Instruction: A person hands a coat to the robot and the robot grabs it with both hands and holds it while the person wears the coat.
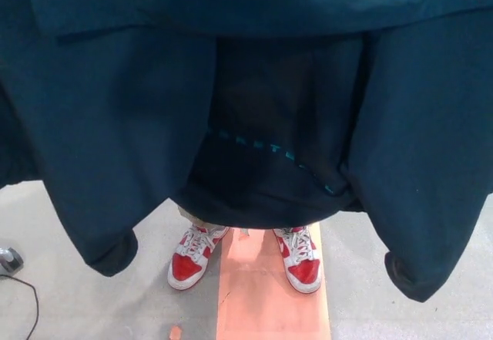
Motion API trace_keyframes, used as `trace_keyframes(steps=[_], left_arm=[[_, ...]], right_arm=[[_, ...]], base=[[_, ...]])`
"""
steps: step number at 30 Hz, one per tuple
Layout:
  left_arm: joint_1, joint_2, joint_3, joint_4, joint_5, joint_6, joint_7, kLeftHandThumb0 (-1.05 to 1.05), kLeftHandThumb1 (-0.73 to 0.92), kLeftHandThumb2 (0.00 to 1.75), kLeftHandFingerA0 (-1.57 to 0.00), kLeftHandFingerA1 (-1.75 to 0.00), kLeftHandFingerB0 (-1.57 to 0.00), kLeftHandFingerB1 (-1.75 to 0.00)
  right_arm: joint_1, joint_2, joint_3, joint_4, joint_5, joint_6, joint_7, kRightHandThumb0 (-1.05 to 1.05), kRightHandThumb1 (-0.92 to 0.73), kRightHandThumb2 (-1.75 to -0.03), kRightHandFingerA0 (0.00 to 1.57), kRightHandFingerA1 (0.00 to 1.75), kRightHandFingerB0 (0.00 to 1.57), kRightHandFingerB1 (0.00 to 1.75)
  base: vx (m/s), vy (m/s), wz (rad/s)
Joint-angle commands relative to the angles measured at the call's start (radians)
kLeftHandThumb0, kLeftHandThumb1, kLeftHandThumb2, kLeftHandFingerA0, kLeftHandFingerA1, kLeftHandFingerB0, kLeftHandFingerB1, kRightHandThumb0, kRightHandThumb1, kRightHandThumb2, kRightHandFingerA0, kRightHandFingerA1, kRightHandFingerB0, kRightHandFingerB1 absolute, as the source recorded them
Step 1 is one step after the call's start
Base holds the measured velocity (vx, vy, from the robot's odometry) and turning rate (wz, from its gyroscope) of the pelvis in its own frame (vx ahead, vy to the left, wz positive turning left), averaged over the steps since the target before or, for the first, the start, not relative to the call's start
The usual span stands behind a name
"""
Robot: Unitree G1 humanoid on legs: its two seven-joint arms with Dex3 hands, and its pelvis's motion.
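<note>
A dark teal coat (pixel 115 124) hangs across almost the whole head view, its two front panels spread left and right with the darker lining (pixel 277 124) showing between them. Two sleeve ends dangle low, one at the left (pixel 114 257) and one at the right (pixel 412 278). Below the hem stand a person's feet in red and white sneakers (pixel 192 257), toes toward me, the other shoe (pixel 302 259) beside it. Neither of my hands shows; they are outside the head view.
The person stands on an orange strip (pixel 269 301) on the grey floor (pixel 69 301). A black cable (pixel 31 301) and a small grey object (pixel 9 260) lie at the lower left edge.
</note>
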Motion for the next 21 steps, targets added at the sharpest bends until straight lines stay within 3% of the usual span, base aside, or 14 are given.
trace_keyframes(steps=[1, 3, 5, 6, 7, 9, 15, 16, 18, 19, 21], left_arm=[[0.143, 0.195, 0.017, -0.403, 0.321, -0.314, 0.523, -0.31, 0.64, 0.59, -1.01, -0.49, -0.86, -0.47], [0.159, 0.202, 0.073, -0.499, 0.326, -0.38, 0.586, -0.24, 0.62, 0.59, -1.05, -0.53, -0.86, -0.49], [0.186, 0.199, 0.132, -0.615, 0.312, -0.417, 0.578, -0.32, 0.67, 0.61, -1.05, -0.5, -0.85, -0.47], [0.209, 0.192, 0.168, -0.692, 0.294, -0.433, 0.546, -0.39, 0.57, 0.93, -0.92, -0.7, -0.79, -0.67], [0.235, 0.178, 0.228, -0.806, 0.252, -0.483, 0.494, -0.43, 0.57, 0.93, -0.9, -0.69, -0.76, -0.66], [0.246, 0.173, 0.262, -0.87, 0.231, -0.509, 0.465, -0.44, 0.57, 0.93, -0.9, -0.7, -0.74, -0.66], [0.239, 0.176, 0.408, -1.085, 0.089, -0.658, 0.334, -0.51, 0.42, 0.8, -0.83, -0.69, -0.62, -0.6], [0.228, 0.179, 0.443, -1.143, 0.023, -0.696, 0.293, -0.48, 0.4, 0.81, -0.79, -0.7, -0.57, -0.59], [0.2, 0.165, 0.481, -1.216, -0.008, -0.689, 0.275, -0.52, 0.36, 0.8, -0.78, -0.68, -0.58, -0.58], [0.17, 0.165, 0.504, -1.254, -0.014, -0.672, 0.263, -0.54, 0.43, 0.53, -0.75, -0.53, -0.68, -0.48], [0.154, 0.167, 0.519, -1.278, -0.025, -0.658, 0.247, -0.56, 0.42, 0.53, -0.72, -0.53, -0.69, -0.48]], right_arm=[[0.194, -0.177, -0.139, -0.409, -0.12, -0.416, -0.304, -0.12, -0.78, -0.63, 1.08, 0.7, 0.83, 0.59], [0.244, -0.18, -0.229, -0.511, -0.053, -0.471, -0.267, -0.1, -0.74, -0.62, 1.06, 0.6, 0.81, 0.55], [0.286, -0.164, -0.303, -0.633, -0.017, -0.48, -0.247, -0.14, -0.74, -0.62, 1.06, 0.6, 0.76, 0.55], [0.299, -0.152, -0.336, -0.685, 0.008, -0.503, -0.238, -0.18, -0.74, -0.62, 1.04, 0.6, 0.73, 0.54], [0.301, -0.144, -0.382, -0.754, 0.02, -0.543, -0.242, -0.33, -0.58, -0.93, 0.91, 0.75, 0.61, 0.65], [0.302, -0.139, -0.408, -0.799, 0.037, -0.566, -0.232, -0.36, -0.58, -0.92, 0.91, 0.74, 0.59, 0.64], [0.286, -0.099, -0.506, -1.0, 0.152, -0.628, -0.173, -0.46, -0.49, -0.86, 0.82, 0.7, 0.51, 0.59], [0.266, -0.094, -0.534, -1.066, 0.19, -0.625, -0.161, -0.44, -0.6, -0.58, 0.82, 0.56, 0.53, 0.44], [0.223, -0.099, -0.556, -1.125, 0.242, -0.616, -0.136, -0.42, -0.59, -0.58, 0.77, 0.55, 0.49, 0.42], [0.192, -0.113, -0.576, -1.15, 0.269, -0.603, -0.119, -0.4, -0.57, -0.58, 0.71, 0.53, 0.46, 0.4], [0.172, -0.121, -0.59, -1.163, 0.282, -0.595, -0.109, -0.41, -0.57, -0.58, 0.68, 0.52, 0.44, 0.4]], base=[[0.0, 0.0, 0.0], [0.0, 0.0, 0.0], [0.0, 0.0, 0.0], [0.0, 0.0, 0.0], [0.0, 0.0, 0.0], [0.0, 0.0, 0.0], [0.0, 0.0, 0.0], [0.0, 0.0, 0.0], [0.0, 0.0, 0.0], [0.0, 0.0, 0.0], [0.0, 0.0, 0.0]])
